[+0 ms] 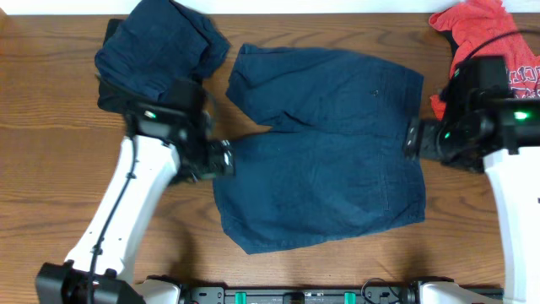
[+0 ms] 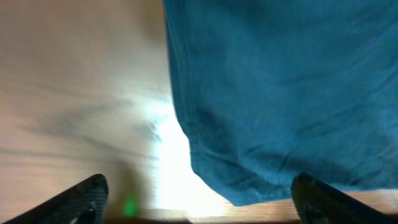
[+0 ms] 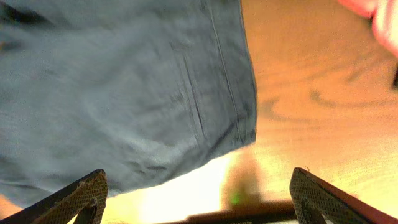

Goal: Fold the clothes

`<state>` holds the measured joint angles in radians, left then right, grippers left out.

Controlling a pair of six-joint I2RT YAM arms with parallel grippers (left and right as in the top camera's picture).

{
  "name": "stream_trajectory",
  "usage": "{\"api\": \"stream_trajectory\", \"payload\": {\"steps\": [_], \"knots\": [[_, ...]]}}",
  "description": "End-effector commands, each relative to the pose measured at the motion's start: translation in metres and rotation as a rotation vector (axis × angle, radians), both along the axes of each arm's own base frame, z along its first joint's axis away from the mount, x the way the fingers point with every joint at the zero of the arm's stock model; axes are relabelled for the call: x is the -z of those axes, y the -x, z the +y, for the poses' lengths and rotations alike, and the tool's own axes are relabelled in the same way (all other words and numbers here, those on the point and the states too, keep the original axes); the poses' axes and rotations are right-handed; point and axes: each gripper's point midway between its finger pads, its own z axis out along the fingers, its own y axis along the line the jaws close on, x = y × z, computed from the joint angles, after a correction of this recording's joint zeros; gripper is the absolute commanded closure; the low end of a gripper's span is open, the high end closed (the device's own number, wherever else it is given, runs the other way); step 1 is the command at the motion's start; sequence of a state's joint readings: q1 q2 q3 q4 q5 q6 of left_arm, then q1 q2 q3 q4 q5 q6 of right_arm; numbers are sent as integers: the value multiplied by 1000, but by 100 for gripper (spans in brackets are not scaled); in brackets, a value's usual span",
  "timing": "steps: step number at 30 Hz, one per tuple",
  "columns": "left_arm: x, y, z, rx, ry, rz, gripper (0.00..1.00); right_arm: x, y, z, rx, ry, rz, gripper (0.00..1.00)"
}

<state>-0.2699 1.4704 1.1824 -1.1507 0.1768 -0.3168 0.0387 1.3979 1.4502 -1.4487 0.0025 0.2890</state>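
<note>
Navy blue shorts [image 1: 329, 152] lie spread flat in the middle of the table, with a small button [image 1: 375, 90] near the waist. My left gripper [image 1: 226, 160] is open at the shorts' left edge; the left wrist view shows the shorts' hem corner [image 2: 249, 180] between its open fingers [image 2: 199, 202]. My right gripper [image 1: 411, 139] is open at the shorts' right edge, and the right wrist view shows the waistband corner [image 3: 205, 124] just ahead of its fingers [image 3: 199, 199]. A second navy garment [image 1: 160, 51] lies bunched at the back left. A red-orange T-shirt [image 1: 485, 42] lies at the back right.
The wooden table [image 1: 51, 169] is bare on the left and along the front edge. The arm bases stand along the front edge [image 1: 295, 295]. The left arm [image 1: 126, 211] crosses the front left.
</note>
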Motion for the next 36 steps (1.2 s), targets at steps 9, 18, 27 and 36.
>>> {"api": "stream_trajectory", "payload": {"steps": [9,18,27,36], "knots": [[93,89,-20,-154,-54,232,12,68,20,-4,22,30,125,9],[122,108,-49,-109,-8,201,49,70,15,-4,13,30,106,10],[132,111,-49,-100,-11,182,94,74,20,-3,17,26,126,14],[114,61,-39,-94,38,74,94,117,54,21,14,-114,254,18]]}}
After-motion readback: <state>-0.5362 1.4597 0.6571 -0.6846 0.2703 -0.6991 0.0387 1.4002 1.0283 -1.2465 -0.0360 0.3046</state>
